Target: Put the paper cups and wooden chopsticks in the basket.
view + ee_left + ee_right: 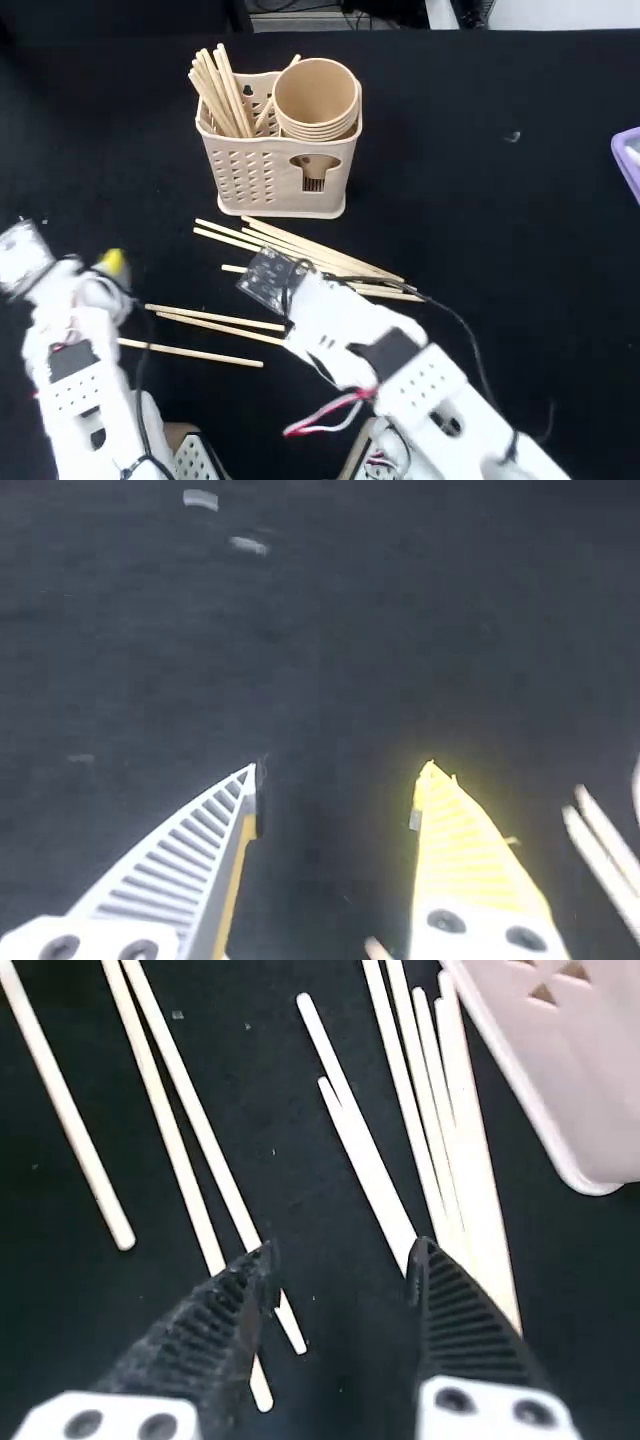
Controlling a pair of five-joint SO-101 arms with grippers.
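Starting at the left, the left tool [340,780] hangs with its jaws spread and nothing between them, over bare black bench [320,600]. A few pale sticks are cut off at the edge of its wrist view, and that view is too blurred to count them.

Next come three single chopsticks [205,318], lying flat on the bench and a little apart from one another. They should be light, stiff and smooth, so probably quick to roll or swing if pinched near an end. A hold near the middle, with the fingertips down close to the bench, looks safest.

The right tool [343,1260] is also spread and empty, low over the sticks, with a pair [365,1165] running in toward the gap between its jaws. In the high view its fingertips are hidden under the wrist.

Just beyond lies a bundle [320,255] of chopsticks, touching and overlapping. Lifting one would likely drag its neighbours, and their number is hard to make out.

The basket [275,175] stands behind, already holding leaning chopsticks [222,88] and nested paper cups [316,98]. The cups are light and easy to crush, and how many are stacked I cannot tell.

At the far right edge a purple thing [628,160] is cut off.
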